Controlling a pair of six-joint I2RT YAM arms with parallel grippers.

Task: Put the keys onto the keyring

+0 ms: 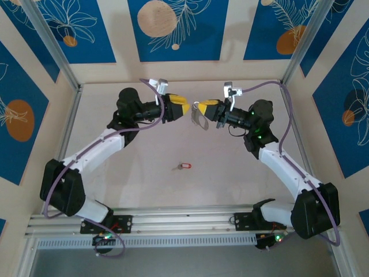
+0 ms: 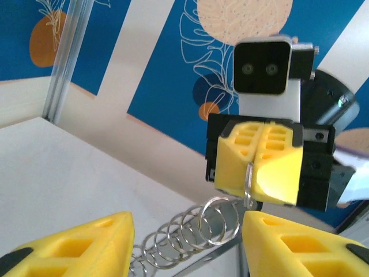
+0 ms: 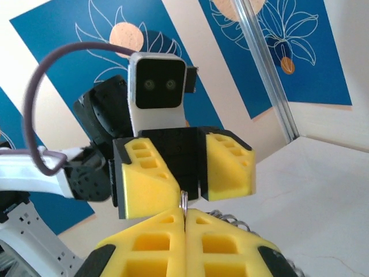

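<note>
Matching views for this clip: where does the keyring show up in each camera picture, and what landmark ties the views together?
Top external: the keyring hangs at centre, in the upper half, from the right pincer.
Left wrist: lower centre, with its fringe of small rings trailing down to the left.
Right wrist: a thin metal sliver at bottom centre, at the fingertip seam.
Shared landmark: the right pincer, shut on the keyring.

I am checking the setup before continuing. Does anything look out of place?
The red key lies alone on the table, far from both claws. The shut right claw holds the keyring in the air, facing the open left claw.
</note>
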